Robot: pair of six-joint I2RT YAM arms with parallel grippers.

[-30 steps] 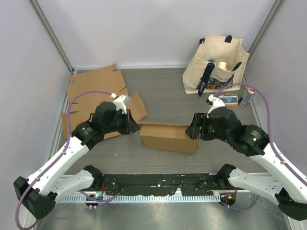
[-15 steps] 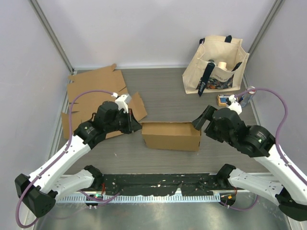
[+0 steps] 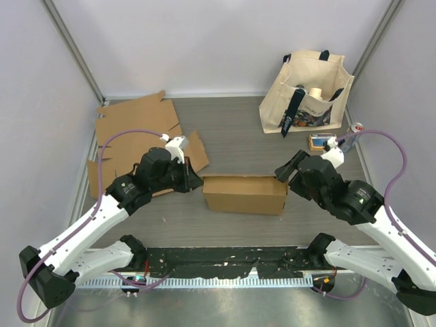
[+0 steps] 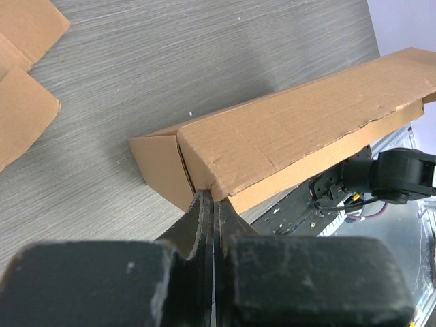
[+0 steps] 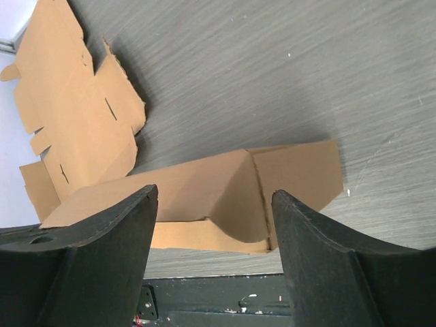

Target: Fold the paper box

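The paper box (image 3: 244, 194) lies as a long brown cardboard sleeve across the middle of the table. My left gripper (image 3: 198, 182) is shut, and its tips (image 4: 210, 199) press against the upper corner of the box's (image 4: 300, 136) left end, with nothing seen between the fingers. My right gripper (image 3: 287, 169) hovers open just off the box's right end, touching nothing. In the right wrist view the box (image 5: 293, 170) shows past the wide-spread jaws (image 5: 214, 192), its end flap bent inward.
Flat cardboard blanks (image 3: 136, 129) lie at the back left, reaching close to the left arm. A canvas tote bag (image 3: 306, 92) stands at the back right, with a small blue-and-orange packet (image 3: 320, 142) and a can (image 3: 353, 135) beside it. A black strip (image 3: 225, 259) runs along the near edge.
My right gripper has pulled back from the box's right end, up and to the right, with its jaws apart. The box has slid slightly right. The left gripper stays shut at the left end.
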